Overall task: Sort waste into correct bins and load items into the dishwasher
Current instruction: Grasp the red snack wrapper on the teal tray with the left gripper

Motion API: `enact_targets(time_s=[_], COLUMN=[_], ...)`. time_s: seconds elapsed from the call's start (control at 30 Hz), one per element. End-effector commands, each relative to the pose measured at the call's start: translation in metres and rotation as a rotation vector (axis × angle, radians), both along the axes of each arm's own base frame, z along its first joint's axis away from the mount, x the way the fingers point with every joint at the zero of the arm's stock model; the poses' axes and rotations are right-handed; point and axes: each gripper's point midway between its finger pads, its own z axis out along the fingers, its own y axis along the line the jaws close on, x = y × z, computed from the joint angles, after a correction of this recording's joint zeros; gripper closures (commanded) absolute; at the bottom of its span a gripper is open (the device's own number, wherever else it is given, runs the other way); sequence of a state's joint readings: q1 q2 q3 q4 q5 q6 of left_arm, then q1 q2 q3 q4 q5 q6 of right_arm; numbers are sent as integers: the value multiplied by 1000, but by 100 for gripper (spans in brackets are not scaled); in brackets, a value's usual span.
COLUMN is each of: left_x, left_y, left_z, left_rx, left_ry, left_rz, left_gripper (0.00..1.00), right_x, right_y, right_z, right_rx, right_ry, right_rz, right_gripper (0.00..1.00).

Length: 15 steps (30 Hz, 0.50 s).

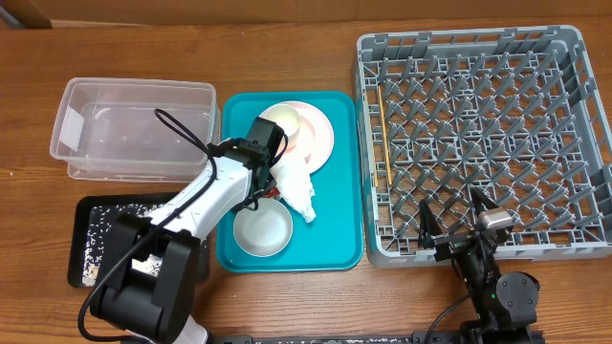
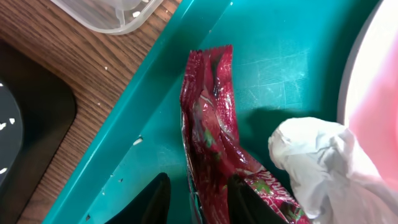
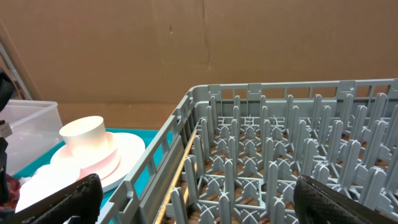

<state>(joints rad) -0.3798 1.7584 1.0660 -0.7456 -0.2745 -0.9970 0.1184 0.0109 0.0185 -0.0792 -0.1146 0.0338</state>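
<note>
One brown wooden tabletop (image 1: 287,48) carries everything, a cardboard wall (image 3: 186,50) behind. The left gripper (image 2: 199,202) straddles the red foil wrapper (image 2: 211,112) near the teal tray's (image 1: 339,172) left edge. Pinched or not, I cannot tell. The right gripper (image 3: 199,199) gapes wide at the grey rack's (image 1: 478,43) near edge.

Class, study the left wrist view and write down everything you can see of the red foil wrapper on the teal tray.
The red foil wrapper is a long, crinkled, glossy packet with green and white print, and it looks like thin metallised plastic. It lies flattened and creased on the teal tray, near the tray's raised edge. The crumpled white napkin presses against one end. The left end effector straddles that end, a finger on either side, apparently not clamped.
</note>
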Motion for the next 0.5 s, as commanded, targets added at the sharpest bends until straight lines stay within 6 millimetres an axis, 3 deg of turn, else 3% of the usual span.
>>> enact_targets(time_s=[0.0,0.23,0.47], left_x=[0,1,2], left_y=[6,5,5], left_z=[-3,-3,-3], left_rx=[25,22,22], left_ry=[-5,-12,-14], left_rz=[25,25,25], left_gripper=[71,85,88], right_x=[1,1,1], right_y=[-2,-2,-2], right_z=[-2,-2,-2], right_rx=[5,5,5], right_ry=[-2,-2,-2], right_rz=[-10,-10,-10], right_gripper=[0,0,0])
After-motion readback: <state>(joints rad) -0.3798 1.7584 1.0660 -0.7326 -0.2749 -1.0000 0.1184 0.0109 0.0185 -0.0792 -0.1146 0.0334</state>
